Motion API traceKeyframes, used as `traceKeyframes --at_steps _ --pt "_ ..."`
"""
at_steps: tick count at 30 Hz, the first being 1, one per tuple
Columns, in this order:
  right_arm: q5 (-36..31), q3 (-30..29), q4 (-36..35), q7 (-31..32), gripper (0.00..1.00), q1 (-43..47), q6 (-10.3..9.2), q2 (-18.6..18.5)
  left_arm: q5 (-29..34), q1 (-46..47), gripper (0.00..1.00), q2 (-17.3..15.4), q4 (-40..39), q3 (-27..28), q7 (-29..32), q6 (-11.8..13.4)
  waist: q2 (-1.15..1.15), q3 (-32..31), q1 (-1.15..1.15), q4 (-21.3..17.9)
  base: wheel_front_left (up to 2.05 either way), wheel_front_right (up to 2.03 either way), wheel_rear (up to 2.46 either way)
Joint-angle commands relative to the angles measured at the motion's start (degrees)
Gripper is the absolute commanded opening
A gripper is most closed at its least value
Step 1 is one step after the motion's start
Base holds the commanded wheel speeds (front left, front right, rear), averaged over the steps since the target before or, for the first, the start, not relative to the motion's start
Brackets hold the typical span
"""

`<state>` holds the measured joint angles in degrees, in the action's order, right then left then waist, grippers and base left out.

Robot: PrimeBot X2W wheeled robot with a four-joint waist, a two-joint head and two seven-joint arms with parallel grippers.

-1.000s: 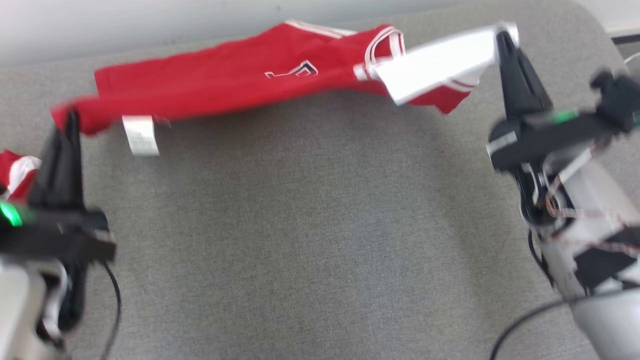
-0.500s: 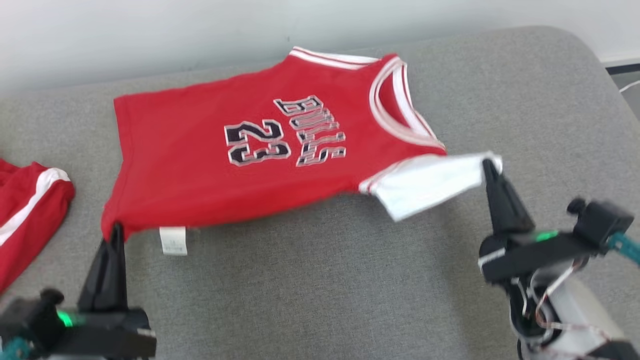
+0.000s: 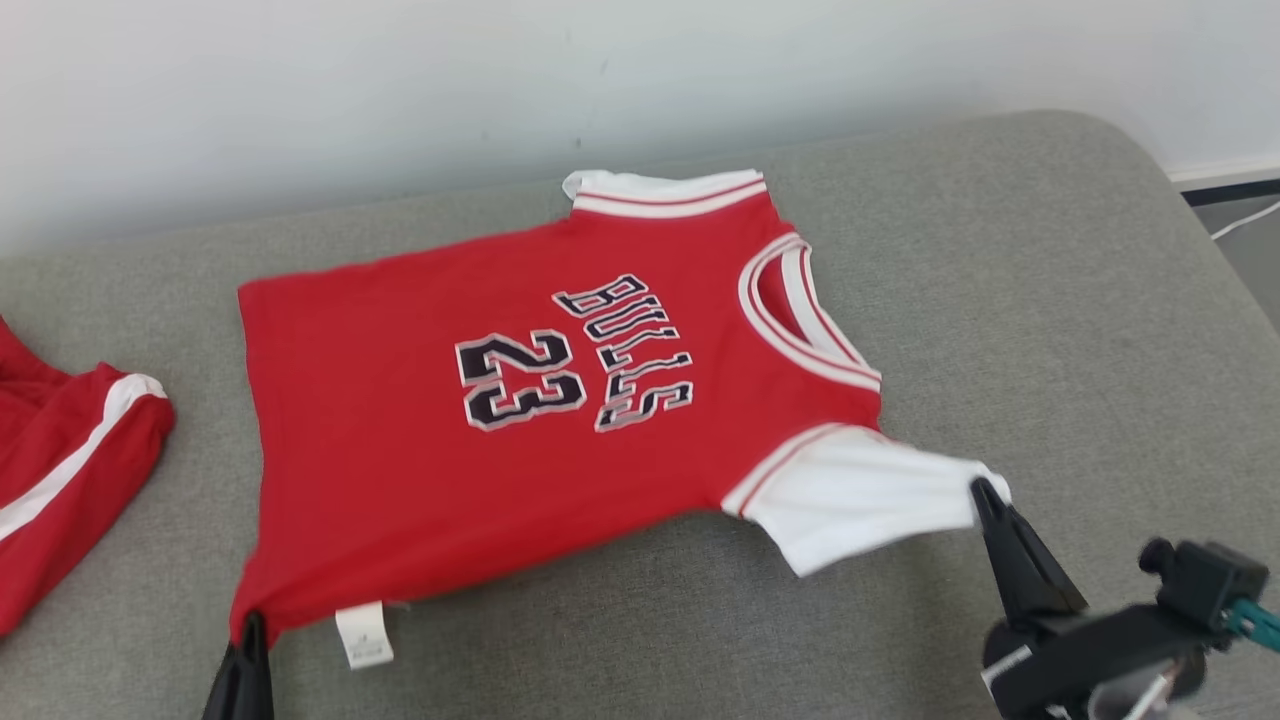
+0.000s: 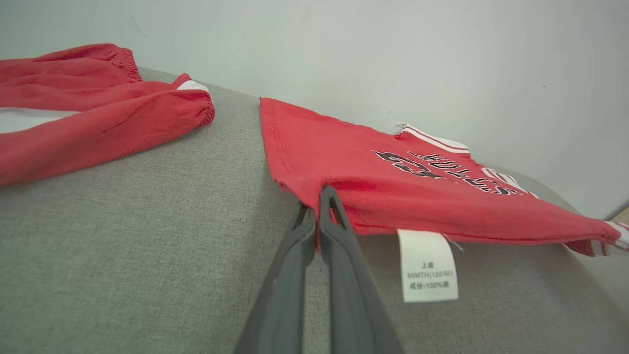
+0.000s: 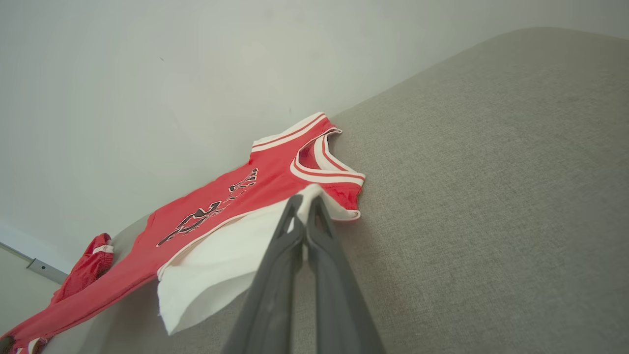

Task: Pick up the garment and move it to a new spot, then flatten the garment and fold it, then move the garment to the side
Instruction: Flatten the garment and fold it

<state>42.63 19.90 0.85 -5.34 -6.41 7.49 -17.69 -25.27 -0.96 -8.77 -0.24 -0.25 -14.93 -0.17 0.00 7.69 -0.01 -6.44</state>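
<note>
Item one, chest of the red jersey [image 3: 400, 470]: the word "BULLS" [image 3: 628, 350] in dark block capitals with a pale outline. Next to it, in the same style, is the number "23" [image 3: 520, 380]. Both lie sideways in the head view. In the left wrist view this print is foreshortened and only partly legible.

Item two, white label [image 4: 428, 265] hanging at the jersey's hem: three printed lines, "上装", "60MTH(120/60)", "成份:100%棉". In the head view its print is too small to read.
</note>
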Motion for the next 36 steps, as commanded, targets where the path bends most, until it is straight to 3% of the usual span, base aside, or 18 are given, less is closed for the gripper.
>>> traceKeyframes --at_steps 1,10,16,28,36 --pt "-0.36 -1.16 -0.89 0.72 0.00 1.94 0.00 -0.22 0.95 -1.57 0.00 0.48 0.62 0.99 -0.17 -0.54 0.00 -0.55 0.01 -0.27 0.00 0.00 0.00" --pt "-0.53 -3.06 -5.82 5.73 0.00 10.84 0.00 1.62 3.38 -4.39 0.00 3.61 2.44 4.68 -0.17 -2.69 0.00 -0.19 0.01 -0.37 0.00 0.00 0.00" --pt "-2.15 -1.84 -6.15 7.31 0.00 11.61 0.00 3.18 5.35 -3.99 0.00 4.44 4.35 5.72 -0.17 -3.26 0.00 0.76 0.01 -0.40 0.00 0.00 0.00" --pt "-3.73 -0.60 -5.37 5.69 0.00 4.64 0.00 2.29 8.18 0.39 0.00 5.19 6.30 6.11 -0.17 -4.71 0.00 1.23 0.01 0.49 0.00 0.00 0.00" --pt "-2.71 0.44 1.92 5.55 0.00 -6.25 0.00 2.84 9.60 5.67 0.00 4.87 9.18 6.39 -0.17 -5.60 0.00 1.48 0.01 0.56 0.00 0.00 0.00"
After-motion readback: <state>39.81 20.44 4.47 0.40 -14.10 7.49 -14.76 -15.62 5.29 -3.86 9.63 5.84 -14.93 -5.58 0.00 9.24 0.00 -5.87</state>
